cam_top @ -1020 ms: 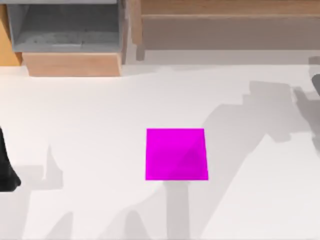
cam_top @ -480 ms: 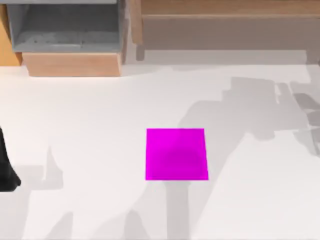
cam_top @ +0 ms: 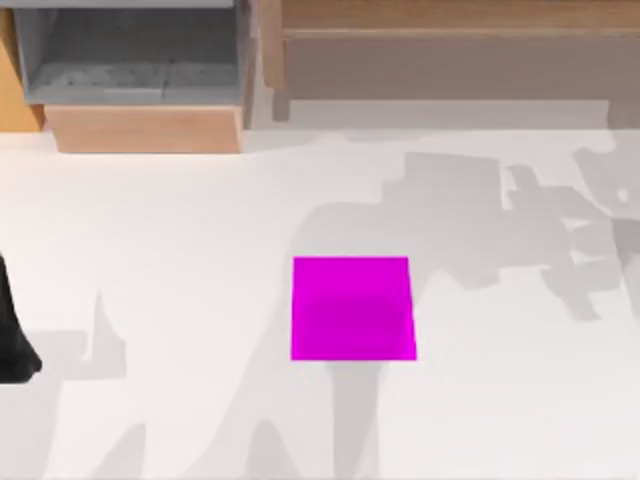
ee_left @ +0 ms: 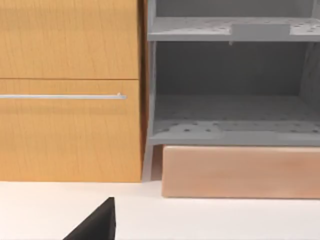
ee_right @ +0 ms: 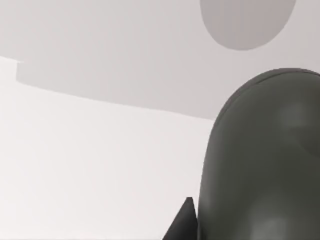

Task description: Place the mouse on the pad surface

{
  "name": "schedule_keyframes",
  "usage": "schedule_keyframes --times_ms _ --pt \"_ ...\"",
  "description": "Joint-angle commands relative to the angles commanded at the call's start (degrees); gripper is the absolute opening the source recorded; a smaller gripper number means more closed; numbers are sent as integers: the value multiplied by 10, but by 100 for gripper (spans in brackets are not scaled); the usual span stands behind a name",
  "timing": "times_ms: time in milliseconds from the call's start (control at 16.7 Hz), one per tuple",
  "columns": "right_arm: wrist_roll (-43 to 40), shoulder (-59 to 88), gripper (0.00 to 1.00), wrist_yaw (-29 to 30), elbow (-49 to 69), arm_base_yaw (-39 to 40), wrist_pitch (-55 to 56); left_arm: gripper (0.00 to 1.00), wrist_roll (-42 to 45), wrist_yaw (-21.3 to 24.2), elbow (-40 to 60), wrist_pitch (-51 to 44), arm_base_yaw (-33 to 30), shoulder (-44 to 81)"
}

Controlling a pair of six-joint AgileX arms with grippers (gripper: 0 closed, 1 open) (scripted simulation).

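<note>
The broad white tabletop (cam_top: 180,250) carries grey arm shadows across its right half. Along its far edge stand an orange wooden cabinet (ee_left: 70,90) with a thin metal handle and, beside it, a grey open shelf unit (ee_left: 230,90) on a pale wooden base. The flat bright magenta square pad (cam_top: 353,308) lies bare near the tabletop's middle, partly under shadow. In the right wrist view, the smooth dark grey rounded mouse (ee_right: 265,165) sits close against the camera above the white surface, apparently held in the right hand, though its fingers are too hidden to tell. The left arm (cam_top: 12,335) is parked at the tabletop's left edge; whether its hand is open I cannot tell.
</note>
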Motion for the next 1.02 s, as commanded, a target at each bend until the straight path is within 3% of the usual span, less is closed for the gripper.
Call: schedule_keyframes --times_ms 240,420,1020 --pt "-5 4 0 0 1 8 2 100 0 0 0 0 0 0" --pt "-51 16 0 2 15 63 3 100 0 0 0 0 0 0" --pt "-284 72 0 1 63 419 12 100 0 0 0 0 0 0"
